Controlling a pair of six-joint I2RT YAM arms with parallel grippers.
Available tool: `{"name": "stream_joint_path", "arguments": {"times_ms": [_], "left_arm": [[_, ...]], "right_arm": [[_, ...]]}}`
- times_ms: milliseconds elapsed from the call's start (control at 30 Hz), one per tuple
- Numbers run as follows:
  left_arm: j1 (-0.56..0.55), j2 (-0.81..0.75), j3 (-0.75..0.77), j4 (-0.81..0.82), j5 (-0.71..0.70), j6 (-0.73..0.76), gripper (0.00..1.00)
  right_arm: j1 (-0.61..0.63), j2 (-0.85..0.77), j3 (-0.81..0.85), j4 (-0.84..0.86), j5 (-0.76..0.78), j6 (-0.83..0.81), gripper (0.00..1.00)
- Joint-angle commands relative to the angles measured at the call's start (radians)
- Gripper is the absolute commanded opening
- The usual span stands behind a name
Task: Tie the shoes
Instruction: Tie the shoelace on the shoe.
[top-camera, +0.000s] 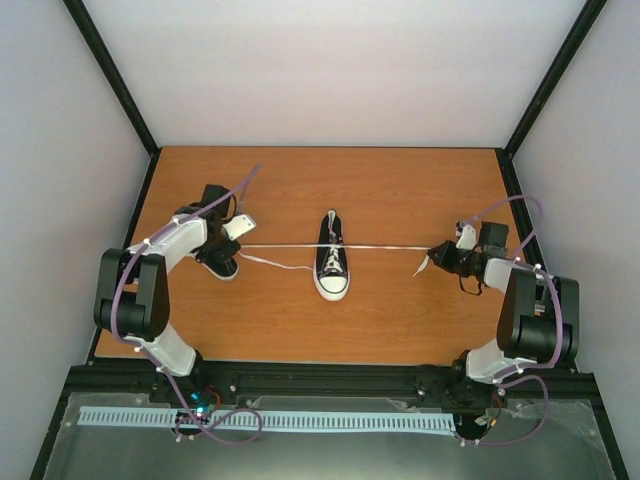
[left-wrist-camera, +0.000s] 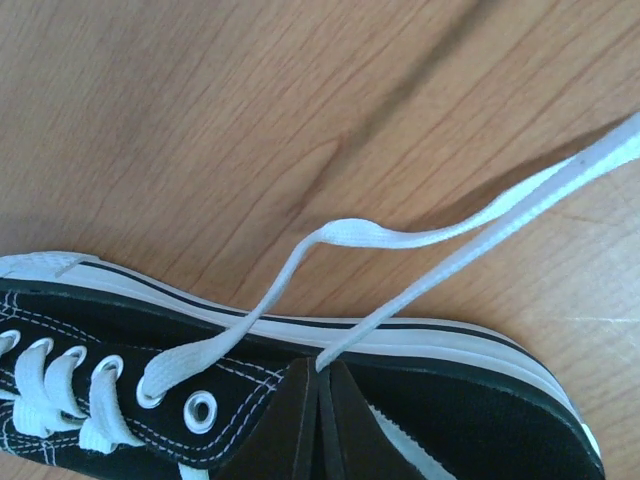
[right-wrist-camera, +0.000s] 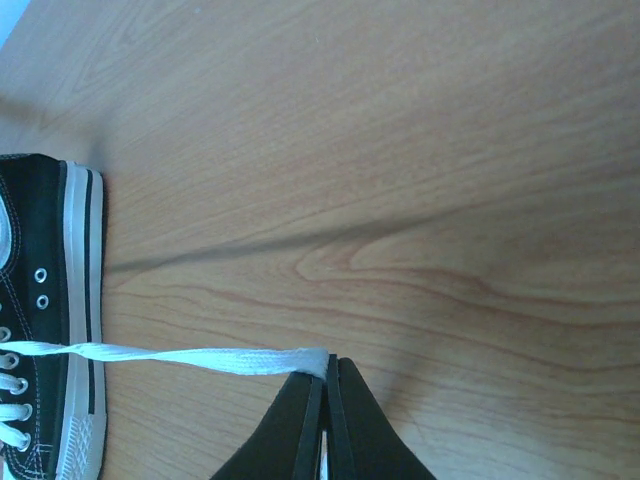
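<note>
One black sneaker (top-camera: 332, 258) lies mid-table, its white toe cap toward me. Its white lace (top-camera: 385, 247) is stretched taut to both sides. My right gripper (top-camera: 437, 255) is shut on the lace's right end (right-wrist-camera: 250, 358), off the table, with a short tail hanging past it. In the right wrist view the gripper (right-wrist-camera: 326, 368) sits well right of that sneaker (right-wrist-camera: 50, 300). My left gripper (top-camera: 232, 248) hovers over the second sneaker (top-camera: 222, 264) and is shut on the left lace end (left-wrist-camera: 470, 250). In the left wrist view the gripper (left-wrist-camera: 320, 368) is above that sneaker (left-wrist-camera: 120, 340), whose own lace (left-wrist-camera: 300, 260) trails loose.
The wooden table (top-camera: 300, 190) is bounded by black frame posts (top-camera: 110, 70) and white walls on the left, right and back. A loose lace (top-camera: 285, 265) lies on the table between the two sneakers. A black rail (top-camera: 320, 380) runs along the near edge by the arm bases.
</note>
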Motion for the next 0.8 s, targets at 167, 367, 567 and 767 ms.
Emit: {"name": "stream_joint_path", "arguments": {"times_ms": [167, 367, 567, 767], "left_arm": [[0.018, 0.038, 0.036, 0.073, -0.101, 0.0, 0.01], [0.019, 0.046, 0.037, 0.067, -0.059, -0.023, 0.01], [0.019, -0.04, 0.058, -0.039, 0.251, -0.037, 0.01], [0.019, -0.171, 0.119, -0.157, 0.552, -0.079, 0.01]], "right_arm": [[-0.017, 0.021, -0.03, 0.045, 0.027, 0.035, 0.03], [-0.017, 0.009, -0.035, 0.039, 0.047, 0.026, 0.03], [0.128, -0.017, 0.082, -0.155, 0.12, -0.081, 0.03], [0.367, -0.065, 0.179, -0.322, 0.215, -0.162, 0.03]]}}
